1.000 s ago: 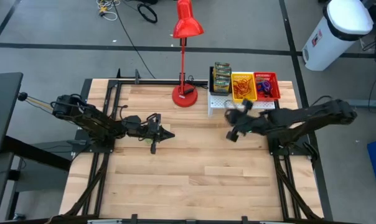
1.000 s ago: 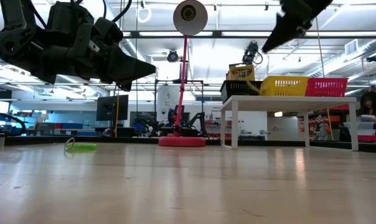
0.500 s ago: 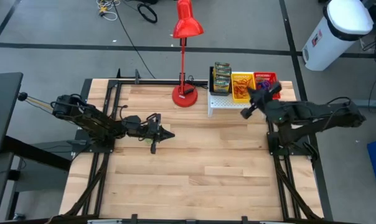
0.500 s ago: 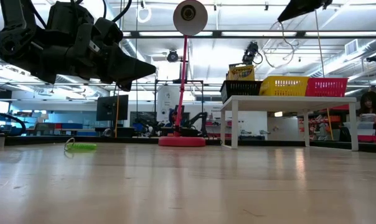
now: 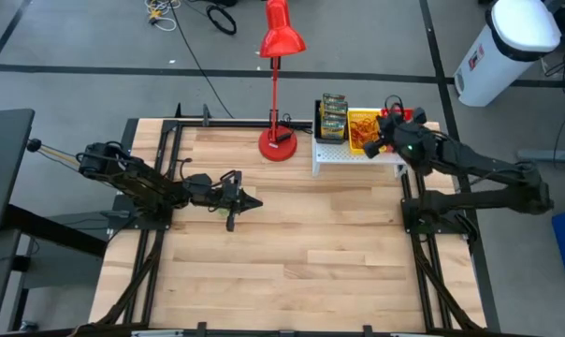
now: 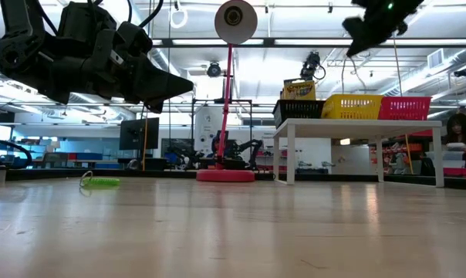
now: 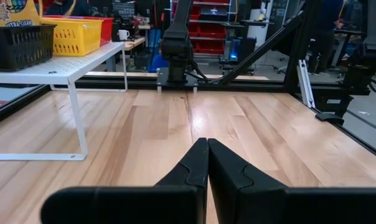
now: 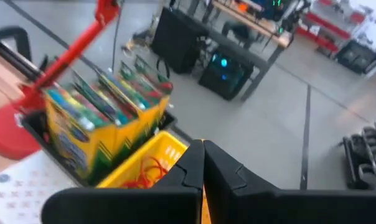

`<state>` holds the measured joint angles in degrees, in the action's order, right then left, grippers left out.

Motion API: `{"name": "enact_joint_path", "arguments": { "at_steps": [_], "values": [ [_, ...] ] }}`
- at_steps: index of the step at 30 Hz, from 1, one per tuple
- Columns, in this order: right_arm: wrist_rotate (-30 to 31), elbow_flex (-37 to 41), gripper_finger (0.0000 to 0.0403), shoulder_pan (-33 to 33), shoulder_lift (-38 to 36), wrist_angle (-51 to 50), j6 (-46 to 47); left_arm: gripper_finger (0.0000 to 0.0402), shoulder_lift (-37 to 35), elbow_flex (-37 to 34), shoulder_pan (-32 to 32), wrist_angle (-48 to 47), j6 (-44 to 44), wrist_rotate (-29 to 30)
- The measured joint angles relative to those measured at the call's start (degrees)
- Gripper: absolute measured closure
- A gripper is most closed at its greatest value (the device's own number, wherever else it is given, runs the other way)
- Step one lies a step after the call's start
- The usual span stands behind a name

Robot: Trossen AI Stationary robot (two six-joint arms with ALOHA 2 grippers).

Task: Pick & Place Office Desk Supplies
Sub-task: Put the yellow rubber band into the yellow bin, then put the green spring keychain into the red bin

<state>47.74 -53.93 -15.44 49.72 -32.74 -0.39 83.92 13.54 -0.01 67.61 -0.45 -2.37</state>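
High view: the right gripper [image 5: 387,131] hangs over the small white perforated riser shelf [image 5: 331,155] at the desk's far edge, between the yellow mesh bin [image 5: 364,129] of rubber bands and the red mesh bin [image 5: 415,118]. The black mesh bin [image 5: 332,119] holding the yellow-and-green crayon boxes sits beside them, next to the tall red desk lamp [image 5: 279,56]. The left gripper [image 5: 246,201] waits low over the wooden desk [image 5: 292,253], well apart from the bins.

Low view: the three bins line up on the riser, crayon boxes [image 6: 298,89] poking above the black one. A small green object with a thin ring at one end lies on the desk under the left arm, not yet put away.

Left wrist view: its jaws are pressed together, nothing between them.

Right wrist view: these jaws also meet tip to tip above the yellow bin, with red bands [image 8: 147,171] showing below. The picture is soft, so whether a thin band is pinched there I can't quite say; none shows.

The risk from here: with the jaws this close to the bin walls, a descent could clip a rim and shove a bin off the narrow riser. Loose bands tangle, too, so one could snag and drag others out.
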Motion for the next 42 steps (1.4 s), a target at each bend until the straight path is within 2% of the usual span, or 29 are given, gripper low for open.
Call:
{"name": "enact_joint_path", "arguments": {
  "at_steps": [6,9,12,18,21,23,25,27,31,35,37,42],
  "values": [
    [-6.56,2.63,0.0393,-5.09,2.45,0.09,1.89,0.0390,0.00,0.02,-0.02,-0.02,0.00,-0.02],
    [-8.52,3.04,0.0378,-5.64,4.00,-0.03,2.05,0.0390,0.00,0.02,0.00,-0.09,0.00,0.00],
    [-6.60,3.04,0.0344,-5.54,5.06,0.13,1.77,0.0390,0.00,0.02,0.00,0.11,-0.15,-0.01],
    [-6.02,3.04,0.0246,-5.55,4.96,0.13,4.13,0.0390,0.00,0.01,-0.01,0.28,-0.04,-0.02],
    [-10.29,3.04,0.0208,-5.55,3.51,-0.10,4.76,0.0390,0.00,0.02,0.00,0.28,-0.05,0.00],
    [-16.13,3.04,0.0197,-5.55,2.23,-0.88,6.81,0.0390,0.00,0.02,-0.02,0.31,-0.46,-0.04],
    [-22.66,3.04,0.0202,-4.85,1.23,-1.56,9.41,0.0390,0.00,0.00,0.00,0.34,-1.42,-0.17],
    [-25.64,3.30,0.0222,-1.95,0.99,-1.30,9.64,0.0390,0.02,0.01,-0.01,1.38,-1.23,-0.14],
    [-23.63,6.70,0.0298,7.91,1.05,3.91,9.40,0.0390,0.02,0.40,0.00,2.55,-1.90,-0.12],
    [-22.17,12.98,0.0386,18.69,1.03,17.09,7.77,0.0390,0.02,1.83,-0.01,2.63,-2.45,3.28],
    [-21.60,17.11,0.0391,23.63,1.07,25.62,6.43,0.0390,0.02,2.00,0.00,2.46,-4.69,4.29],
    [-21.35,27.69,0.0365,31.71,3.07,45.92,4.49,0.0390,0.02,2.01,-0.02,2.45,-12.77,2.16]
  ]
}}
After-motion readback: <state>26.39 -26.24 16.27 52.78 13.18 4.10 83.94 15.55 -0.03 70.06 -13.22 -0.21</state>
